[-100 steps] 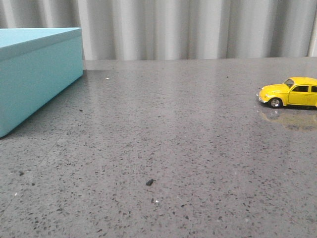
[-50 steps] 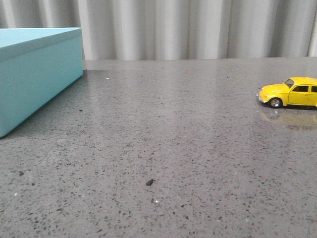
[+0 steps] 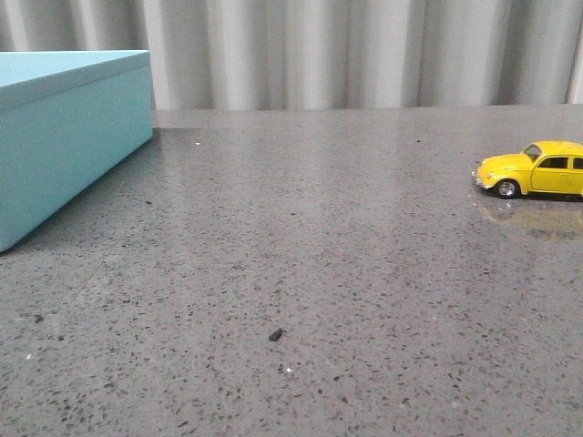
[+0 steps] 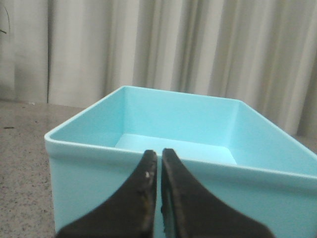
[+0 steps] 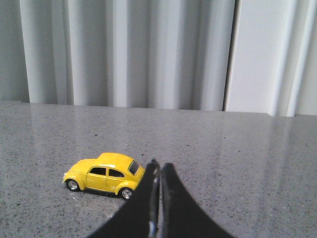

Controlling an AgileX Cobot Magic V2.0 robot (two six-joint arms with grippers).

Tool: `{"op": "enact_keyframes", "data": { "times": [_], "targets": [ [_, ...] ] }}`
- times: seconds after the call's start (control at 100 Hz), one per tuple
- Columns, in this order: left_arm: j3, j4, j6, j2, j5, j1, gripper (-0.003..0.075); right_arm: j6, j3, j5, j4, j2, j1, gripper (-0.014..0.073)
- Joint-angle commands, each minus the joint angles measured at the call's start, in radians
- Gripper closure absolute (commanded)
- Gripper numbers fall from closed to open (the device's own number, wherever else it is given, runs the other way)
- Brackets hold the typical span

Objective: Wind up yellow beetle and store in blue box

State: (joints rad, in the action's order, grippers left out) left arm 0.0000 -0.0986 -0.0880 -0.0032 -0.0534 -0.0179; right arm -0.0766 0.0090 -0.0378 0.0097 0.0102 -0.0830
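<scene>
Your yellow beetle (image 3: 536,169) sits at the right edge of the front view, the open blue box (image 4: 188,148) at upper left. Both pincers, right pincer (image 5: 159,171) and left pincer (image 4: 159,158), are clenched empty. Open the right one before closing in, or you'll likely nudge the beetle rolling across the bench (image 3: 319,255).

Left gripper (image 4: 159,163): dark fingers pressed together, tips nearly touching, nothing between them. Right gripper (image 5: 159,173): fingers likewise closed, holding nothing. Neither arm visible in front view.
</scene>
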Motion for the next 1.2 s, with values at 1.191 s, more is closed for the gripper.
{"op": "enact_keyframes", "data": {
  "times": [1.191],
  "targets": [
    [-0.318, -0.1, -0.007, 0.273, -0.016, -0.002, 0.0741, -0.011, -0.888, 0.506, 0.143, -0.932, 0.036, 0.0655]
  ]
}}
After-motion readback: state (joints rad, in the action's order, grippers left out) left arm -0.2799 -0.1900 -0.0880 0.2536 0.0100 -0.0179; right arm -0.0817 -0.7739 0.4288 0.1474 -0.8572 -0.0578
